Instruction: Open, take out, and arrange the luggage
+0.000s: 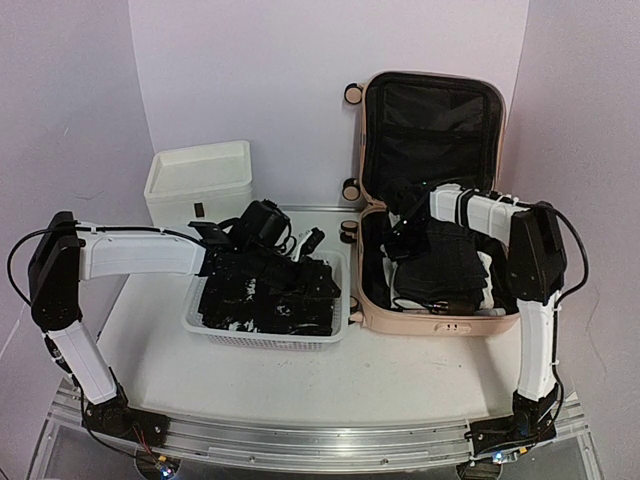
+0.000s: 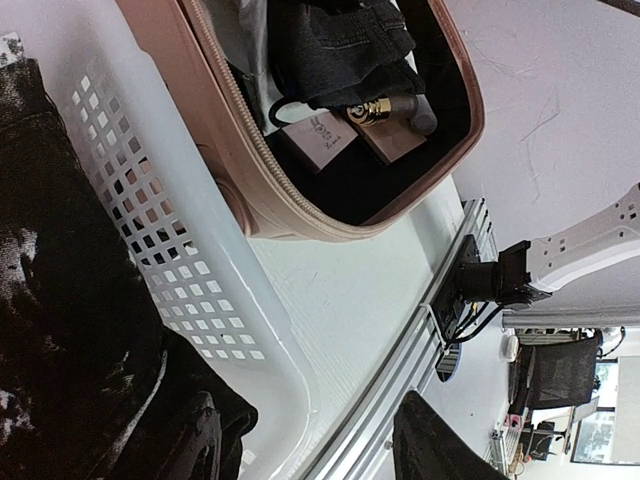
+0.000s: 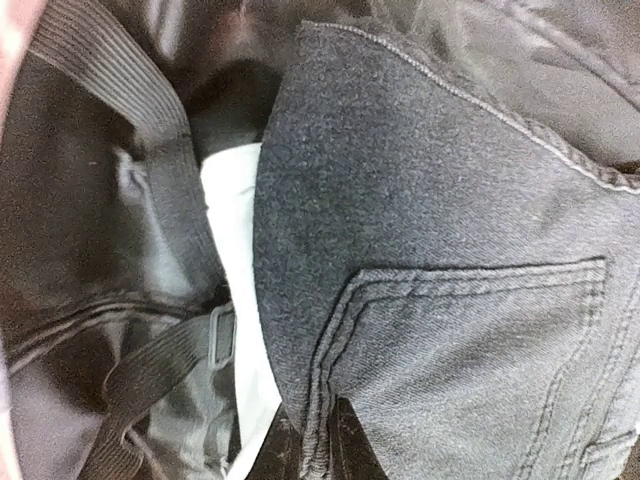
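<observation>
The luggage point(image 1: 430, 322) lies open on the right side of the table point(image 1: 300, 385), its base flat and its lid standing upright against the back wall, black lining showing in both halves. My right arm reaches down into the base, and my right claw point(image 3: 320, 455) is low over a pair of dark grey jeans point(image 3: 430, 250), so close that the denim, with its stitched back pocket, fills most of that wrist view. Only dark tips show at the bottom edge there, and that claw is pinching the denim. Beside the jeans lies a strip of white cloth point(image 3: 235, 230), and black straps point(image 3: 150, 370) cross the lining on the left.

My left arm stretches over the white basket point(image 1: 265, 340), which sits just left of the luggage and is heaped with black clothes point(image 1: 265, 290). My left claw point(image 2: 315, 445) is spread wide with nothing between its fingers. From that wrist I can see into the near corner of the luggage, where two small brown boxes point(image 2: 320, 140) sit under the jeans. A white drawer unit point(image 1: 200, 180) stands behind the basket
</observation>
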